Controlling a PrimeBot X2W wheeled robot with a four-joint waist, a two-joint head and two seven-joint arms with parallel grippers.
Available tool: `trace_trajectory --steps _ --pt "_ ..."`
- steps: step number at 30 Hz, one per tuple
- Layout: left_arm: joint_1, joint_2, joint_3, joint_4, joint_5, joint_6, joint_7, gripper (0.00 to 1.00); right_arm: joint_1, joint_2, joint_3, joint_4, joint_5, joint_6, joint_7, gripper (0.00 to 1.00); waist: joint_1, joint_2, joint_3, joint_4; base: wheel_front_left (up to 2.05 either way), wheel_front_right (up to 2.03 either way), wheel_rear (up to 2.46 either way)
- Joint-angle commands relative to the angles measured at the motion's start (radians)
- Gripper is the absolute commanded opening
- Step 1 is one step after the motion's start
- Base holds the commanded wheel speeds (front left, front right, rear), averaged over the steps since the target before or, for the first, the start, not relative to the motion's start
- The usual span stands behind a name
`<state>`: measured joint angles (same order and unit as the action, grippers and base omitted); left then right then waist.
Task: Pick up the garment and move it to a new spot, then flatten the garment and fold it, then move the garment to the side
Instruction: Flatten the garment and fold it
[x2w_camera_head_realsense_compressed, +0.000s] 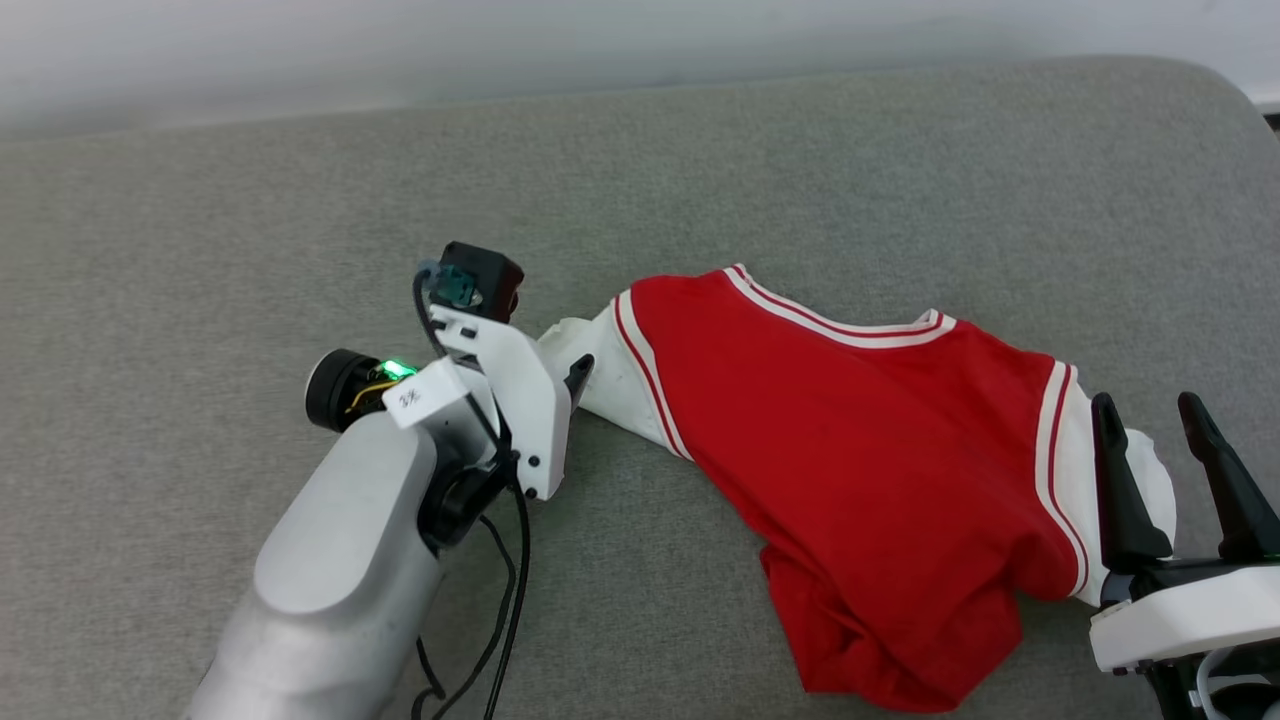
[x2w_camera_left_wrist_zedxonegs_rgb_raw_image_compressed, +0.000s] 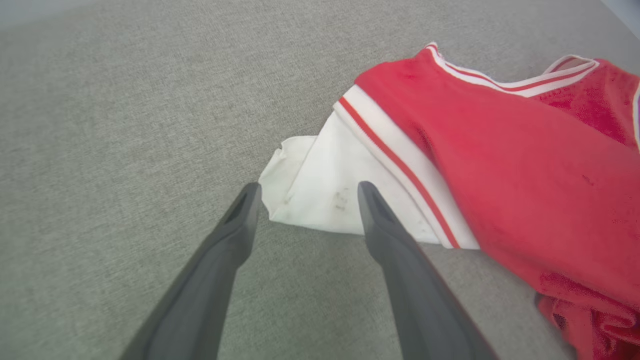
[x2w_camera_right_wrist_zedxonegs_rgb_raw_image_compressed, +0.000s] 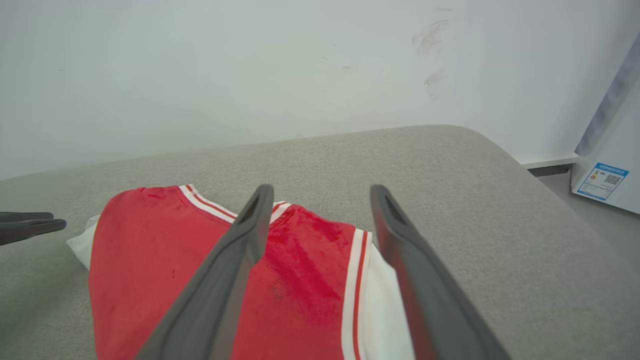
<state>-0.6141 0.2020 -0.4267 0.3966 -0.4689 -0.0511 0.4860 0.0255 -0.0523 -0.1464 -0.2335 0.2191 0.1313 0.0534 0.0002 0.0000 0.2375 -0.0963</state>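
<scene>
Both grippers stand with fingers spread wide and nothing pinched. On the left gripper (x2w_camera_left_wrist_zedxonegs_rgb_raw_image_compressed: 305, 192), the two dark fingertips sit at the open end of one white short sleeve (x2w_camera_left_wrist_zedxonegs_rgb_raw_image_compressed: 325, 170); contact with the cloth cannot be told. The right gripper (x2w_camera_head_realsense_compressed: 1148, 410) is over the other white sleeve (x2w_camera_head_realsense_compressed: 1160, 480), whose outer part is hidden behind its fingers.

A red jersey-style shirt (x2w_camera_head_realsense_compressed: 850, 430) lies on the grey woven fabric surface (x2w_camera_head_realsense_compressed: 300, 200), right of centre in the head view, between the two grippers. Its upward face is plain red, and red-and-white striped trim runs along the collar and both shoulder seams. The body slants toward the near edge, where the hem is bunched into folds and its shape is hard to follow. Small dark smudges (x2w_camera_left_wrist_zedxonegs_rgb_raw_image_compressed: 342, 197) mark the sleeve by the left fingertips.

A white paper tag (x2w_camera_head_realsense_compressed: 418, 397) on the left wrist bears a handwritten mark too small to read. A blue-and-white sticker (x2w_camera_right_wrist_zedxonegs_rgb_raw_image_compressed: 605, 181) with a square code sits on a white cabinet (x2w_camera_right_wrist_zedxonegs_rgb_raw_image_compressed: 617, 150) cut off at the edge of the right wrist view; its print is illegible.
</scene>
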Motion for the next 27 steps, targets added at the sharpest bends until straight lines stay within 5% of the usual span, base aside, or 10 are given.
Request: trace_trajectory --steps 1,12,13,15,27 --pt "-0.037 -0.009 -0.01 0.038 0.008 -0.007 0.018 1.0 -0.02 0.003 0.003 0.008 0.012 -0.001 -0.009 1.0 -0.0002 0.0 0.031 -0.024 0.0 0.0 0.0" --pt "-0.126 -0.037 -0.135 0.295 0.044 -0.051 0.188 1.0 -0.039 0.003 -0.005 0.047 0.048 -0.001 -0.029 1.0 -0.0002 0.0 0.076 -0.054 0.0 0.0 0.0" --pt "-0.124 -0.042 -0.15 0.308 0.044 -0.055 0.203 0.5 -0.039 0.003 -0.007 0.049 0.049 -0.001 -0.028 1.0 -0.0002 0.0 0.077 -0.055 0.0 0.0 0.0" --pt "-0.115 -0.046 -0.174 0.331 0.039 -0.068 0.224 0.0 -0.04 0.003 -0.01 0.05 0.054 -0.001 -0.025 1.0 -0.0002 0.0 0.079 -0.057 0.0 0.0 0.0" --pt "-0.113 0.011 -0.164 0.296 0.052 -0.045 0.026 0.0 -0.038 0.003 -0.009 0.076 0.05 -0.001 -0.009 1.0 -0.0002 0.0 0.013 -0.032 0.0 0.0 0.0"
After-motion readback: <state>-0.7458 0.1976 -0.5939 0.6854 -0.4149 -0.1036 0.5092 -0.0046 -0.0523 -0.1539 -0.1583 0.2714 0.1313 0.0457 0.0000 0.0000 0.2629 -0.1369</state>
